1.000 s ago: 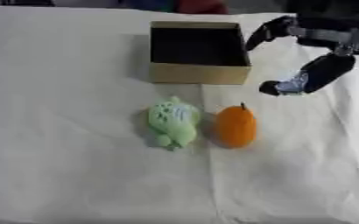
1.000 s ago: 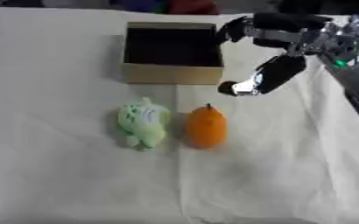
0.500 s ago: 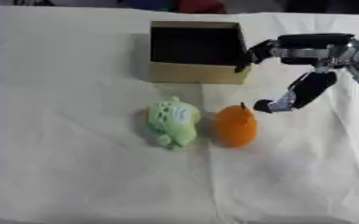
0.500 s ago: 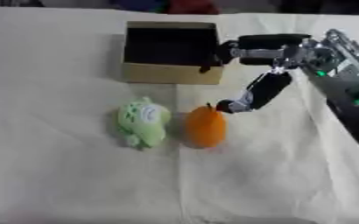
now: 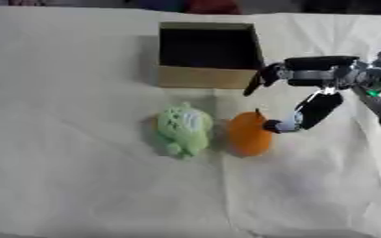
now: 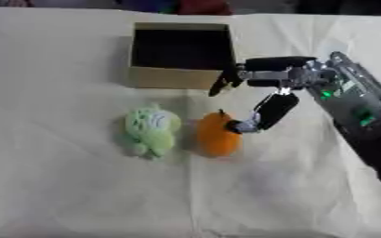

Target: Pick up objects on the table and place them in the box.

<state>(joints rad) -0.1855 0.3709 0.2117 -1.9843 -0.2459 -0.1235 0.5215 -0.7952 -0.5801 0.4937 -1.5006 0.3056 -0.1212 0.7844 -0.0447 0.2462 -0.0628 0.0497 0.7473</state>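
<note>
Right hand (image 5: 307,93): we see it spread wide, thumb tip just above the orange's right side, fingers near the box's front corner.
Orange (image 5: 247,133): on the cloth (image 5: 80,176), beside the green toy (image 5: 182,129).
Box (image 5: 208,78): open, behind both.
Writing: we read none.

Even, fairly bright overhead light on the cream tabletop (image 5: 80,186) with no glare, soft short shadows under the green toy (image 5: 182,130) and orange fruit (image 5: 248,134), box (image 5: 208,77) interior near black, whole frame soft, right hand (image 5: 307,74) slightly smeared.
</note>
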